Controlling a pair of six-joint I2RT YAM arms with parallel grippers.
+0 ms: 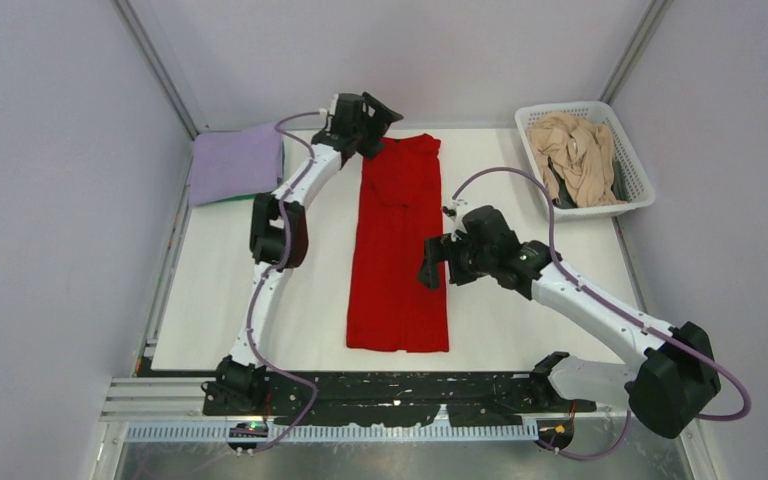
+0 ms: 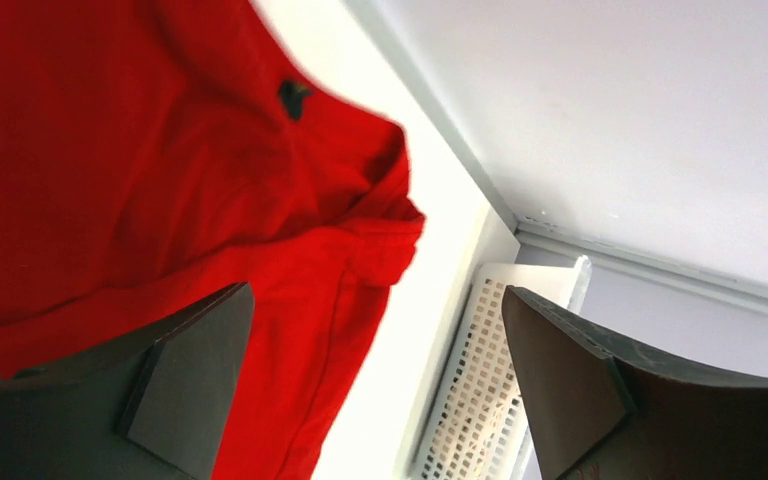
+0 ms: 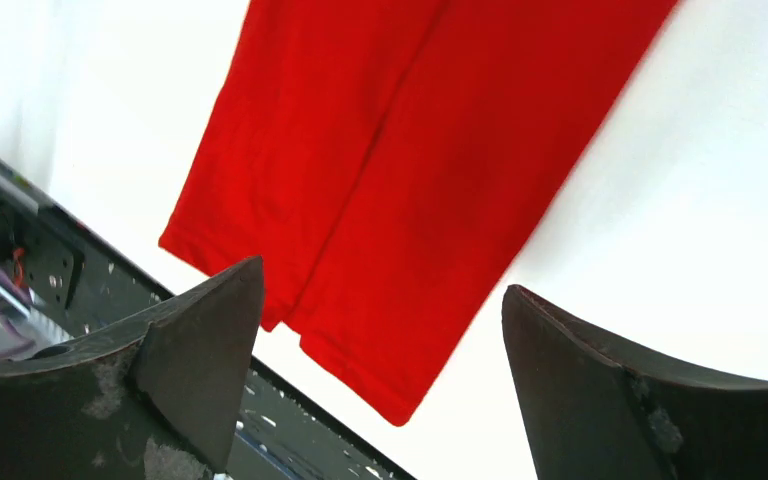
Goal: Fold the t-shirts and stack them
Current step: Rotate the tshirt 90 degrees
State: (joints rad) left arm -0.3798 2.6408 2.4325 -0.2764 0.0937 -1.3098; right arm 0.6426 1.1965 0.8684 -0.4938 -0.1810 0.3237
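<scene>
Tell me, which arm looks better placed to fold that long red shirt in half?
Probably left. The left tool, open, hovers at the collar end of the red shirt, ready to pinch it and carry it toward the hem. The right tool, also open, hangs beside the shirt's middle.

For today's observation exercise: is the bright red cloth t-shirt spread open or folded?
Partly folded: the bright red cloth t-shirt lies as a long narrow strip, sides turned in, meeting along the middle; no crosswise fold.

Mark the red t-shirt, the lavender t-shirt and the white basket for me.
red t-shirt (image 1: 398,250), top external view, middle of the folded strip.
lavender t-shirt (image 1: 235,165), top external view, centre of its top face.
white basket (image 1: 633,165), top external view, its right-hand wall.
</scene>
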